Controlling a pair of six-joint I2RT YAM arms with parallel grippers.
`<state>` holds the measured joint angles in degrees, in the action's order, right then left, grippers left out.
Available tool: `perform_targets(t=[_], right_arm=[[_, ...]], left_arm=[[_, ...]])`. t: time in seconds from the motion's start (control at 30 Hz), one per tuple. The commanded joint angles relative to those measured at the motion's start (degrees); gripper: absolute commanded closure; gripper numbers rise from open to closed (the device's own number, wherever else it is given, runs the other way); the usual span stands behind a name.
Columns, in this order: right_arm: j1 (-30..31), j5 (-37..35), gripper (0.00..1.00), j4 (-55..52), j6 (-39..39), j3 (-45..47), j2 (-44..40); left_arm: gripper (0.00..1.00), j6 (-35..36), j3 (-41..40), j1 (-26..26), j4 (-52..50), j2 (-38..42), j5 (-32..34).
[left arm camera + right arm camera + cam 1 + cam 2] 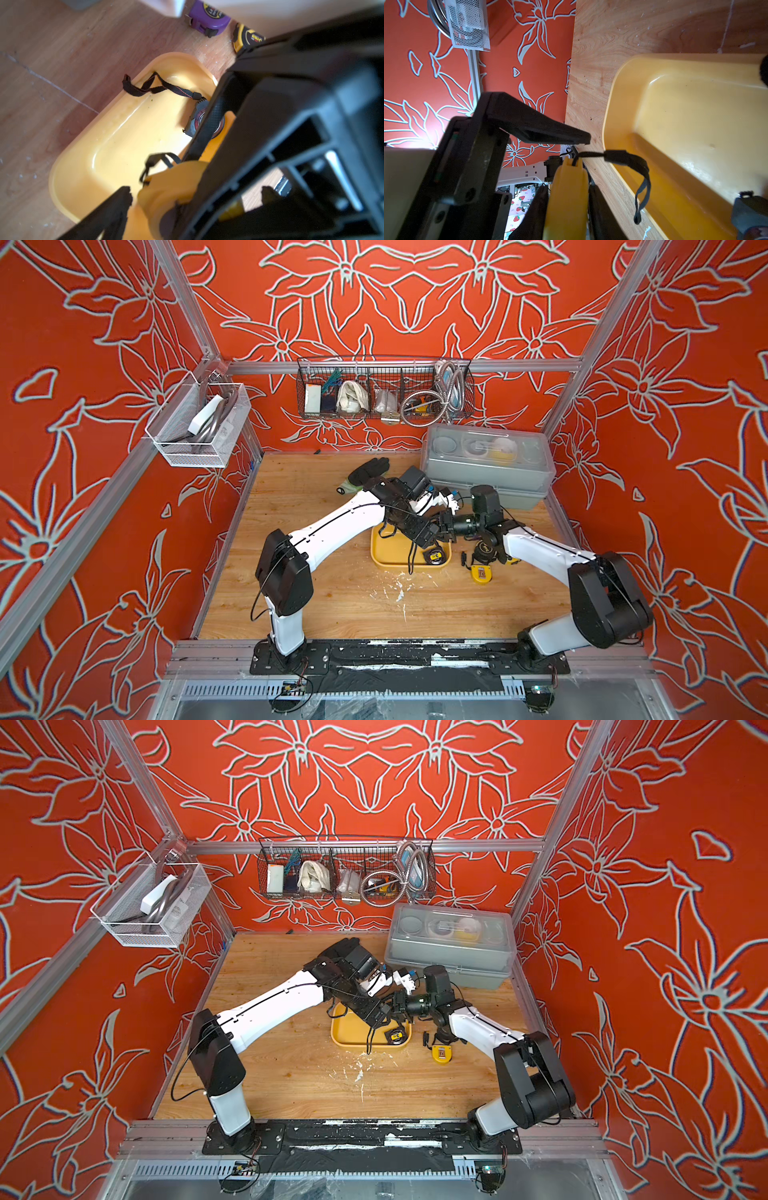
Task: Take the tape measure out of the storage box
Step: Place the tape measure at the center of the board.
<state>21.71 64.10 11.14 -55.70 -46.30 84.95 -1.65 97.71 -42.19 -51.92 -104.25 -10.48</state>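
The yellow storage box [388, 561] [348, 1038] lies mid-table, and both grippers meet just above its far right corner. My right gripper [568, 187] [445, 527] is shut on a yellow tape measure [566, 199] [172, 187], whose black strap [641, 187] hangs over the box rim [608, 116]. My left gripper [196, 193] [432, 533] stands open around that same tape measure, with one finger [116, 207] clear of it. A second, dark tape measure [435, 556] [195, 122] lies inside the box [124, 135] at its right end.
On the table right of the box lie a yellow tape measure [481, 573], a black and yellow one [247, 39] and a purple one [207, 16]. A grey lidded case [486, 464] stands at the back right, a black glove [368, 472] behind the arms, and wire baskets [384, 389] on the walls.
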Motion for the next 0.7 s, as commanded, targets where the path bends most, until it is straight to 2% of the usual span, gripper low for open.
perform_targets(t=[0.0,0.07,0.2,0.3,0.4,0.53,0.67], right_arm=[[-4.7,1.47,0.87,-1.43,1.99,1.63,-2.26],[-10.35,1.73,0.87,-3.72,3.38,3.03,-4.91],[-23.77,0.09,0.87,-16.24,11.64,4.05,-10.96],[-31.02,-0.32,0.87,-18.63,13.16,6.49,-12.56],[-34.23,-3.18,0.88,-19.58,14.88,9.74,-12.76],[-34.46,-6.13,0.87,-18.3,16.72,12.81,-10.97],[-34.31,-9.96,0.87,-20.01,23.01,12.72,-9.01]], left_arm=[[0.0,-5.6,1.11,1.63,3.73,2.37,4.26],[0.0,-6.83,1.69,2.18,2.78,1.76,3.12],[0.0,-8.9,2.49,2.12,0.14,-1.75,2.74],[0.0,-10.11,4.3,2.03,-3.44,-6.3,0.79],[0.0,-10.39,5.54,1.28,-5.55,-10.06,0.4],[0.0,-9.47,6.39,-0.77,-6.76,-12.95,0.98],[0.0,-8.68,7.83,-2.66,-8.16,-15.4,1.6]])
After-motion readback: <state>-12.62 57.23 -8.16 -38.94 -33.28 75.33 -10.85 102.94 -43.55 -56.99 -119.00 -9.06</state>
